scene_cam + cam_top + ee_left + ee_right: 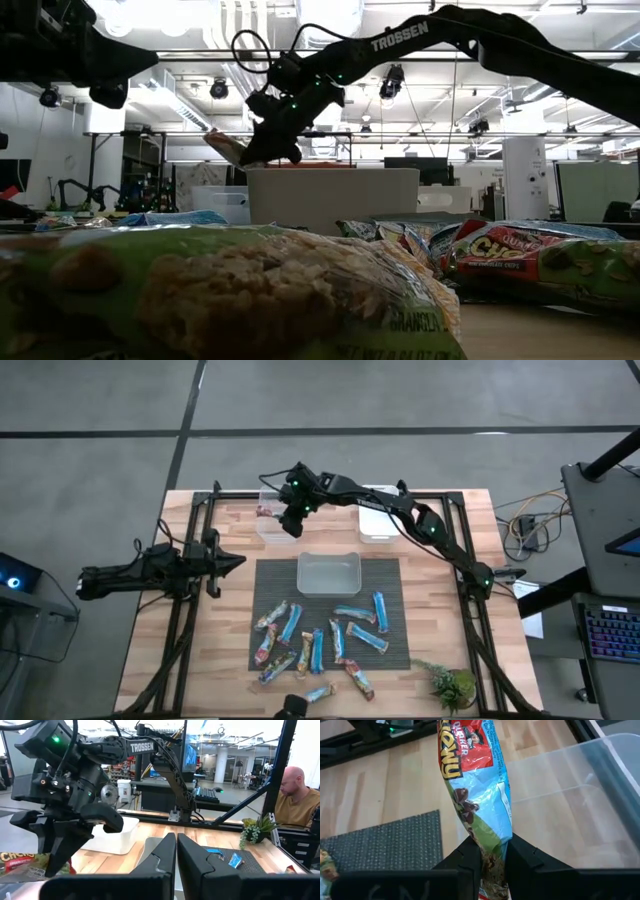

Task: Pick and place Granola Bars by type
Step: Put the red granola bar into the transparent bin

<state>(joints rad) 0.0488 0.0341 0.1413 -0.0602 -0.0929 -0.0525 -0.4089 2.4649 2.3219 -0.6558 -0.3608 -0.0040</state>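
Bright, even overhead light from ceiling lamps — soft shadows only. Low view: nearest bar badly out of focus, arms backlit, near-silhouette. Glare on clear tub — wrist pics otherwise sharp.

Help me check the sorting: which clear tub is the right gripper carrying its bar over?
The back-left tub, beside the mat's far corner. The right gripper holds a multicoloured bar above it; the other tubs stand apart.
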